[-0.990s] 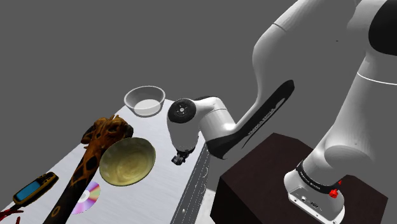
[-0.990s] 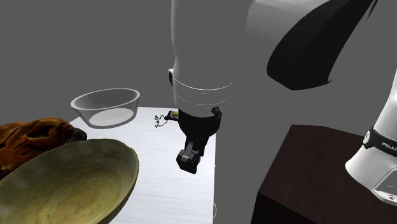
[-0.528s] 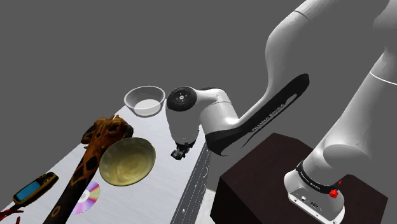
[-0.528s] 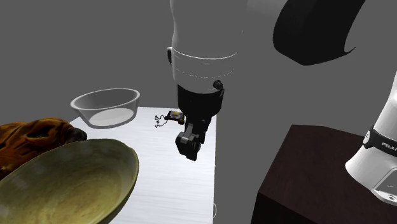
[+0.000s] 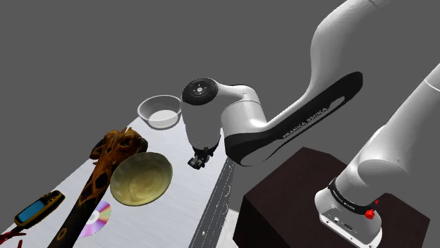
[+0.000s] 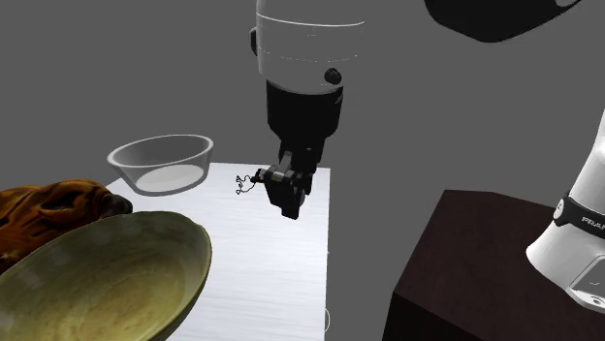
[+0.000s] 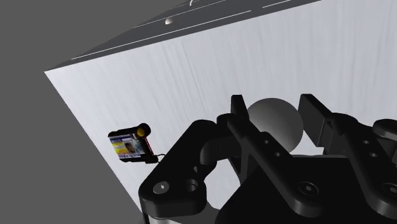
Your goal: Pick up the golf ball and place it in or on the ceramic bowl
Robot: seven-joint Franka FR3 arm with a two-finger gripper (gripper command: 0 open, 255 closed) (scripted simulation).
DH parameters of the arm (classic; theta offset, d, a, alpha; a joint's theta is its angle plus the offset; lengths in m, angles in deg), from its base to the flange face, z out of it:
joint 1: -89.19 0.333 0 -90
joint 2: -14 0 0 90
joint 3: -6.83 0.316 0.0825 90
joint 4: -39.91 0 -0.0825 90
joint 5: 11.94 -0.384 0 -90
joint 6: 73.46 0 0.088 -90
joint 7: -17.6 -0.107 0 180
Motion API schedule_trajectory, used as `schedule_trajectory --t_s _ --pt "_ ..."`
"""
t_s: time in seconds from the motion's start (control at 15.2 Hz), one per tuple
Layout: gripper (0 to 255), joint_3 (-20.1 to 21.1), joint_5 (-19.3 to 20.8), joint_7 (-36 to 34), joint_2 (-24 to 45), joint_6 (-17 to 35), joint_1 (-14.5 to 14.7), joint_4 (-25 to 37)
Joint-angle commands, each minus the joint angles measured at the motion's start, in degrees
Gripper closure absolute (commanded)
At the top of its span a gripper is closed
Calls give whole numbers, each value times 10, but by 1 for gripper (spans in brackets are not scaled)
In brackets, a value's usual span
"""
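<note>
A grey golf ball (image 7: 275, 121) sits clasped between my two black fingers in the wrist view. My gripper (image 7: 273, 105) is shut on it and hangs above the pale table top (image 5: 185, 184). In the shoulder view the gripper (image 5: 196, 161) is to the right of an olive-yellow bowl (image 5: 141, 179) and below a white bowl (image 5: 161, 111). In the second exterior view the gripper (image 6: 288, 199) hovers right of the white bowl (image 6: 161, 163) and beyond the olive bowl (image 6: 97, 276). Both bowls hold nothing.
A brown carved wooden piece (image 5: 106, 169), a disc (image 5: 97, 217) and a blue-and-yellow handheld device (image 5: 39, 206) lie at the shoulder view's left. A small yellow-and-blue gadget with a cord (image 7: 130, 144) lies near the table's far edge. The dark stand (image 5: 303, 204) stands apart from the table.
The gripper has risen off the table with the ball and shifted toward the far end, nearer the white bowl. The upper arm has swung higher.
</note>
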Motion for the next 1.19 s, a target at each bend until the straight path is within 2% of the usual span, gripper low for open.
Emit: schedule_trajectory --t_s 0.0,0.86,0.92,1.12 --pt "255 1 -19 15 -15 -12 1 3" --pt "255 -14 -102 92 -90 -97 10 46" --pt "255 -14 -102 93 -91 -98 10 47" --pt "255 17 -36 31 -4 -126 8 125"
